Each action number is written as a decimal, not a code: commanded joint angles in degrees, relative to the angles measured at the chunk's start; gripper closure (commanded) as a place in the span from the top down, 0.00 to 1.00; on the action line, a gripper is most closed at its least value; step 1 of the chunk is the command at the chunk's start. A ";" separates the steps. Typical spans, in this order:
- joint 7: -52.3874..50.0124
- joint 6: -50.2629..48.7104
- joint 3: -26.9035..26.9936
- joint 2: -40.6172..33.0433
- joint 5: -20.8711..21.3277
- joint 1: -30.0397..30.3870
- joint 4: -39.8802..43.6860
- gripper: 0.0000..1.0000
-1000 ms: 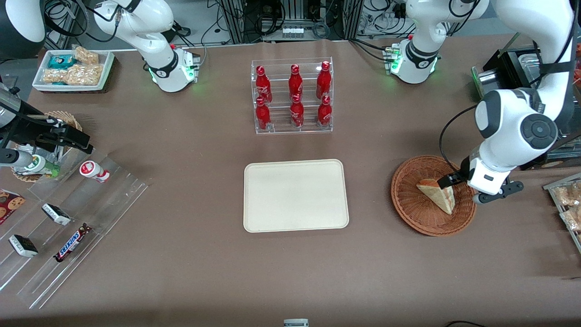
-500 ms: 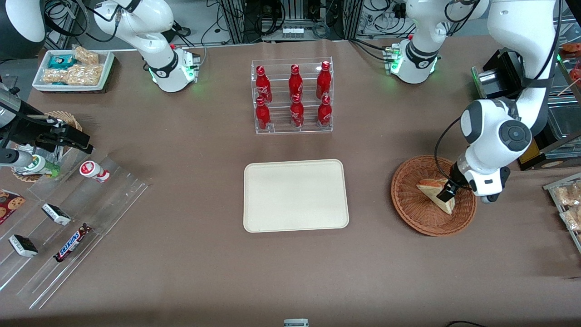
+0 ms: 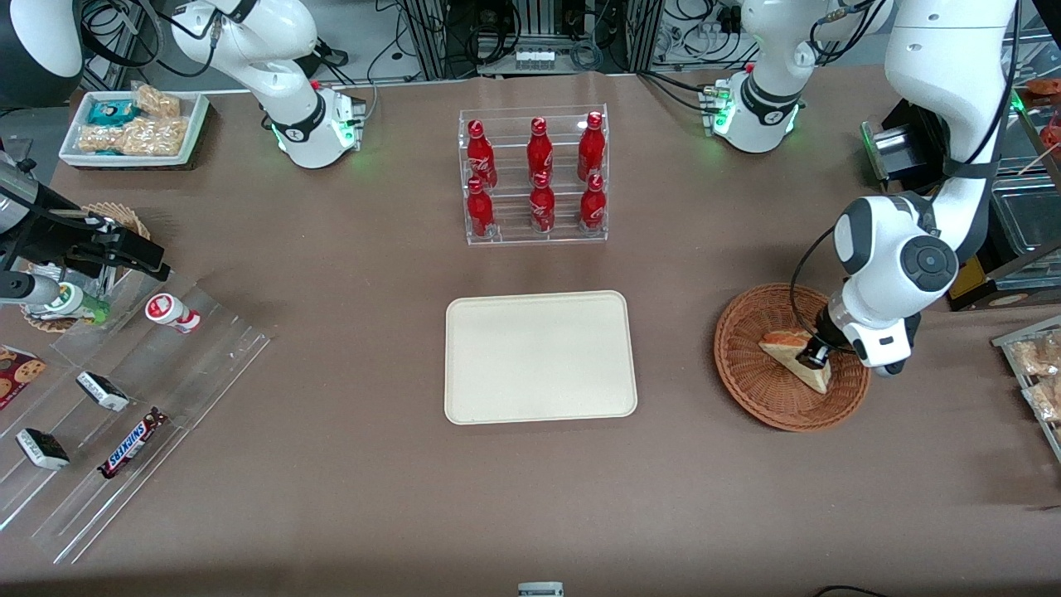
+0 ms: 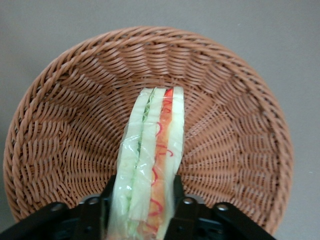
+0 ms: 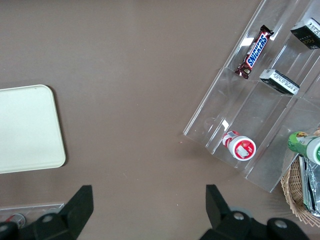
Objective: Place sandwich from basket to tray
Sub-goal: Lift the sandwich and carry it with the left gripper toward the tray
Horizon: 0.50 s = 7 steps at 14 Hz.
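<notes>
The sandwich [image 3: 781,345] is a pale bread wedge in clear wrap, lying in the reddish-brown wicker basket [image 3: 750,377] toward the working arm's end of the table. My left gripper [image 3: 811,357] is down in the basket on the wedge. In the left wrist view the black fingers [image 4: 177,190] press both flat sides of the sandwich [image 4: 152,145], whose red and green filling edge faces the camera, with the gripper [image 4: 143,189] over the basket's woven floor [image 4: 65,125]. The cream tray [image 3: 539,356] lies flat at the table's middle, bare; its corner shows in the right wrist view [image 5: 25,130].
A clear rack of red bottles [image 3: 537,178] stands farther from the front camera than the tray. Bagged pastries [image 3: 1036,365] lie beside the basket at the table's edge. A stepped acrylic display with snack bars [image 3: 124,398] and a white snack bin [image 3: 133,124] are at the parked arm's end.
My gripper came down onto the sandwich while closing. The sandwich still lies in the basket, slightly shifted.
</notes>
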 commanded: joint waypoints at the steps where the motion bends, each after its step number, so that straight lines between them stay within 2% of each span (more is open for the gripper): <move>1: 0.05 -9.22 -0.69 -1.27 0.26 -0.43 5.76 0.02; 3: 0.41 -14.95 -1.92 -0.66 0.17 -2.79 11.21 0.02; 7: 0.67 -15.59 -2.01 2.15 0.08 -12.62 17.46 0.02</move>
